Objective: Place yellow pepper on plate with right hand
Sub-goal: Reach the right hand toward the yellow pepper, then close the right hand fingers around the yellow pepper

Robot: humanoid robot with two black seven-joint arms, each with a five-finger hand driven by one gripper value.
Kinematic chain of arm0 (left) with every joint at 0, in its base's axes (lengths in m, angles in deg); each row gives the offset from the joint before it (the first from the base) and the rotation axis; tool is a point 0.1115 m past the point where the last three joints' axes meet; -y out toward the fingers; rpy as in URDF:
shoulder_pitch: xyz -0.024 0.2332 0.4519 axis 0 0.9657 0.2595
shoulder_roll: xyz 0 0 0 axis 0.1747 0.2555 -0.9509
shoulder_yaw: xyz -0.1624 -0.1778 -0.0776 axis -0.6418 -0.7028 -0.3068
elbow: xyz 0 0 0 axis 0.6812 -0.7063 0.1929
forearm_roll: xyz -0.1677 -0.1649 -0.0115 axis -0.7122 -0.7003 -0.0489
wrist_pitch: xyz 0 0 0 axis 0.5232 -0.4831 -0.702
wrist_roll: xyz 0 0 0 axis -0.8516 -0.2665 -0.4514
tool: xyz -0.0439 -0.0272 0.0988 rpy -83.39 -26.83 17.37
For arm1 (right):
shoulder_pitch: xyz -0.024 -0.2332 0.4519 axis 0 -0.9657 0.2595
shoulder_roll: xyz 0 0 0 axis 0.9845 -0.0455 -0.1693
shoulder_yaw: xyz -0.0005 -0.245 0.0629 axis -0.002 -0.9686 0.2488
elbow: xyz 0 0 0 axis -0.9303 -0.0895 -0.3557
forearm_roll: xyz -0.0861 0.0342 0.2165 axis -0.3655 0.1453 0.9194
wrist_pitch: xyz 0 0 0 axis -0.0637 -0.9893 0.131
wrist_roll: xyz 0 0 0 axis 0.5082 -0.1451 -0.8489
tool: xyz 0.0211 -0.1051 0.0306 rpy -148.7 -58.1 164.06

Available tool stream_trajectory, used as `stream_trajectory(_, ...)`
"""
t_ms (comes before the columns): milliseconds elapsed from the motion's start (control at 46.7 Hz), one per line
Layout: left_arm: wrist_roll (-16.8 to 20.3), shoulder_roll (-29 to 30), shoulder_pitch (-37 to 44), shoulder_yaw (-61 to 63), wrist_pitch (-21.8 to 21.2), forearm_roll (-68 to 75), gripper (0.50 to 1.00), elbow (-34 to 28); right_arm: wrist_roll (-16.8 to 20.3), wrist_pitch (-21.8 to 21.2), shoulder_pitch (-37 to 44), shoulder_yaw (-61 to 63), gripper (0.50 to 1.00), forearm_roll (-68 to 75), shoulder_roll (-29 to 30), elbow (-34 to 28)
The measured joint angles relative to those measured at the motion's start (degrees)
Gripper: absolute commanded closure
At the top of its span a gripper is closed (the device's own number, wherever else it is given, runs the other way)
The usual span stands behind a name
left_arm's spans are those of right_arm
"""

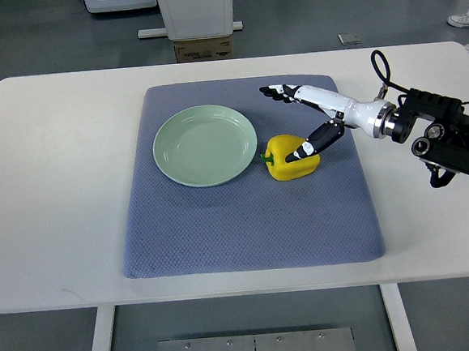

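Observation:
A yellow pepper (290,159) with a green stem lies on its side on the blue-grey mat (246,223), just right of the pale green plate (205,144), which holds nothing. My right hand (295,122) reaches in from the right edge and hovers at the pepper. Its thumb (312,144) is over the pepper's top right, while the other fingers (277,92) stretch out flat behind it, apart from the fruit. The hand is open and the pepper sits on the mat. The left arm is out of view.
The mat covers the middle of a white table (49,198). Beyond the far edge stand a white pedestal (197,16) with a cardboard box (203,48). A person's shoes (468,20) show at the top right.

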Motion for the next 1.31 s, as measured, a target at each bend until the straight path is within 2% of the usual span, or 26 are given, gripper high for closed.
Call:
stream_trajectory(386, 0.0, 0.0, 0.0, 0.0, 0.0, 0.0, 0.5, 0.0, -0.4, 0.5, 0.9, -4.1, 0.519, -3.0, 0.1, 0.3)
stream_trajectory(536, 0.0, 0.0, 0.0, 0.0, 0.0, 0.0, 0.5, 0.0, 0.1, 0.8, 0.6, -4.4, 0.553, -3.7, 0.2, 0.5)
stream_trajectory(686, 0.0, 0.0, 0.0, 0.0, 0.0, 0.0, 0.5, 0.0, 2.7, 2.0, 0.6, -5.6, 0.553, -3.9, 0.7, 1.0)
stream_trajectory(943, 0.0, 0.0, 0.0, 0.0, 0.0, 0.0, 0.5, 0.0, 4.6, 2.2, 0.6, -5.7, 0.555, -3.9, 1.0, 1.3)
stream_trajectory(1200, 0.0, 0.0, 0.0, 0.0, 0.0, 0.0, 0.5, 0.0, 6.5, 2.2, 0.6, -5.8, 0.578, -3.9, 2.3, 1.2)
stream_trajectory(1307, 0.0, 0.0, 0.0, 0.0, 0.0, 0.0, 0.5, 0.0, 6.9, 2.2, 0.6, -6.0, 0.607, -3.9, 2.7, 1.3)
